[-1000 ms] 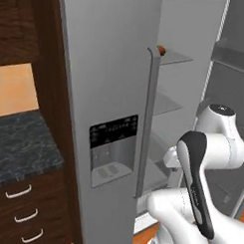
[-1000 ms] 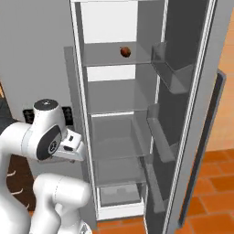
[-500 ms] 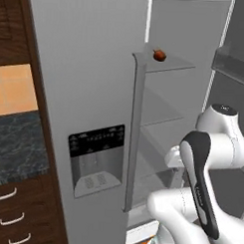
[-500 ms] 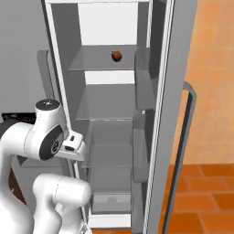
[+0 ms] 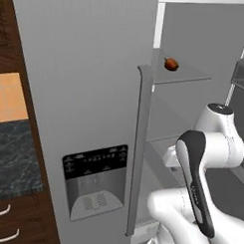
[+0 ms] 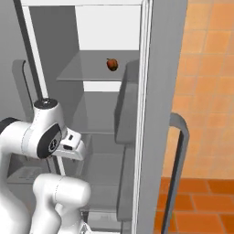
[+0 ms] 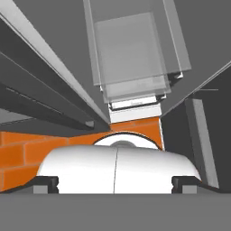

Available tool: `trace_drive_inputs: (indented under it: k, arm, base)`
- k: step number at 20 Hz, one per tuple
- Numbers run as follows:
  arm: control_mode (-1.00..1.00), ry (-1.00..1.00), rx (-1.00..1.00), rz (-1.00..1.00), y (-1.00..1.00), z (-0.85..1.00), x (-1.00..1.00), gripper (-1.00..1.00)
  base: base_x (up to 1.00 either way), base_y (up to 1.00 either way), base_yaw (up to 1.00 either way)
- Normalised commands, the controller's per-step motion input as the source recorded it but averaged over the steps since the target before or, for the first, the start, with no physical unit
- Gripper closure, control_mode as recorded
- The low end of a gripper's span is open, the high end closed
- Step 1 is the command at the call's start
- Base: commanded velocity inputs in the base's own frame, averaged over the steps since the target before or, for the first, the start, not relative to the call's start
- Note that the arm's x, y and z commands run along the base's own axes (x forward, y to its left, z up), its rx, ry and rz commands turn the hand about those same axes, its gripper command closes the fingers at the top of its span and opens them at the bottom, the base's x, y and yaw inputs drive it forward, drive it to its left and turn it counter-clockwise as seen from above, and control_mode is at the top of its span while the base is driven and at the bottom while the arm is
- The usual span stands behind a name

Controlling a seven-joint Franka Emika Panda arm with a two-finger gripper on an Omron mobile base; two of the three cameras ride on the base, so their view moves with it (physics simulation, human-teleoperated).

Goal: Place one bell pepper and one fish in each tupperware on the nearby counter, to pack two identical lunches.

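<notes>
A small red bell pepper (image 5: 171,64) sits alone on an upper glass shelf inside the open fridge, and the right base view has the pepper (image 6: 112,64) near the shelf's right side. My arm is folded low in front of the fridge, well below that shelf. The hand points down at the fridge's lower shelves and the orange floor. My gripper (image 7: 115,182) is open, fingertips (image 7: 45,182) wide apart with nothing between them. A strip of the black-grey marbled counter (image 5: 13,155) shows at the far left. The tupperware and the fish are out of view.
The closed grey fridge door (image 5: 89,118) with its ice dispenser (image 5: 94,185) and long handle (image 5: 138,144) stands left of the opening. The open right door (image 6: 160,114) with door bins and a handle (image 6: 178,160) stands to the right. Orange tiled floor lies below.
The whole picture has shifted: the base has moved, so the fridge looms closer and the counter has slid left. The arm keeps its folded pose and the pepper stays on its shelf.
</notes>
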Motion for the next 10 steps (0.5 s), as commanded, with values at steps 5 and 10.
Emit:
trace_drive_inputs:
  k: [5, 10]
  arm:
    - [1.00, 0.00, 0.00, 0.00, 0.00, 0.00, 0.00, -1.00]
    - [1.00, 0.00, 0.00, 0.00, 0.00, 0.00, 0.00, -1.00]
  base:
    - [-0.05, -0.28, 0.03]
    - [0.00, -0.34, -0.01]
